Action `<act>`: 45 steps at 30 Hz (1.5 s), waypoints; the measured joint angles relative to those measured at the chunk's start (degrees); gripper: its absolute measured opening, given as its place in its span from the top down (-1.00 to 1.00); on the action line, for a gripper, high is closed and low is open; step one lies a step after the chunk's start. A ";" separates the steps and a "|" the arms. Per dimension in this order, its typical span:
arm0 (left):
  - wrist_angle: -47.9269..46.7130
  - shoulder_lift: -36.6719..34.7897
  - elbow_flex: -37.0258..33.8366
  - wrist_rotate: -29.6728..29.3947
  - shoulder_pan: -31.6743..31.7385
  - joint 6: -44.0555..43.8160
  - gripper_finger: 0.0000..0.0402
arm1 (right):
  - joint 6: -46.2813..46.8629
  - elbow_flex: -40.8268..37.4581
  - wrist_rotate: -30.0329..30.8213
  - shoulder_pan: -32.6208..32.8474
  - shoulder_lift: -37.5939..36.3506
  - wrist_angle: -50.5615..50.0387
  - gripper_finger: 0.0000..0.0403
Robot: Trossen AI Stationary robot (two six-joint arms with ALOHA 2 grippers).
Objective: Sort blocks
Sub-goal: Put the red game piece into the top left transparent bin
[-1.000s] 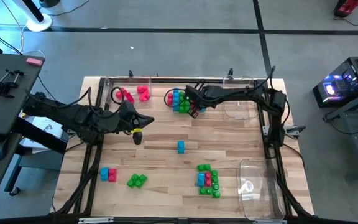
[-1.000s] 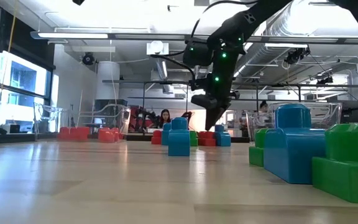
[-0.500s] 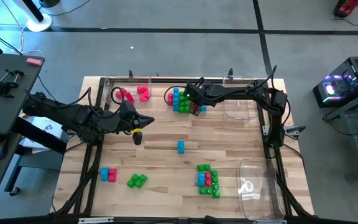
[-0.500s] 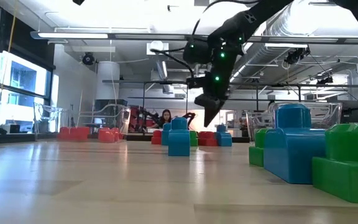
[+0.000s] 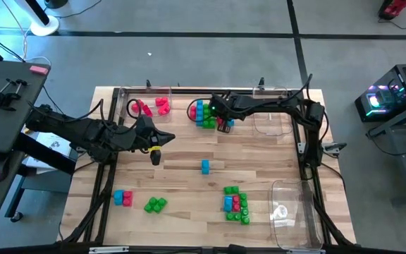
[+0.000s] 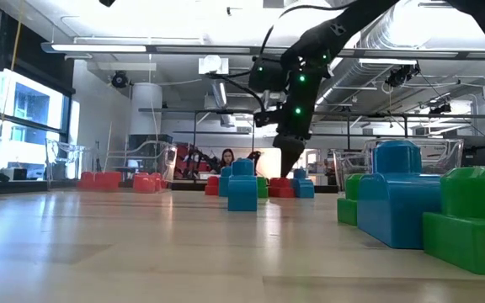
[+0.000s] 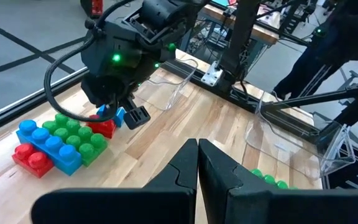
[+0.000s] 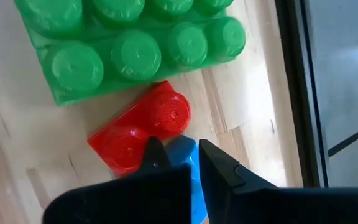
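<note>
2 dark arms work over the wooden counter (image 5: 259, 166), and the blocks lie in several groups on it. The right gripper (image 5: 223, 124) reaches to the far middle of the counter, beside a cluster of blue, green and red blocks (image 5: 204, 113); its jaws are shut with nothing between them, and a small blue block (image 8: 187, 163) shows just past the 2 fingertips (image 8: 155, 153) in the right wrist view, beside a red 2-stud block (image 8: 143, 132) lying on the wood and touching a larger green block (image 8: 129, 46). From the left wrist view the same gripper (image 7: 129, 115) hangs over the edge of that cluster with nothing in its tips. The left gripper (image 5: 156, 155) sits over the left-middle of the counter, well apart from any block, its jaws pressed together with nothing between them. Pinkish red blocks (image 5: 154, 106) lie at the far left edge. 1 single blue block (image 5: 205, 166) stands alone near the centre. At the near left sit a blue-and-red pair (image 5: 122, 197) and a green clump (image 5: 155, 204); a mixed pile of green, blue and red (image 5: 236, 203) lies near the right, beside a clear tray (image 5: 291, 212). Another clear tray (image 5: 272, 113) sits at the far right.
</note>
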 joint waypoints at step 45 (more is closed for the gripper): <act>-2.56 0.00 -0.02 0.42 -0.09 -0.15 1.00 | -21.03 0.09 -13.83 13.50 -1.03 5.92 1.00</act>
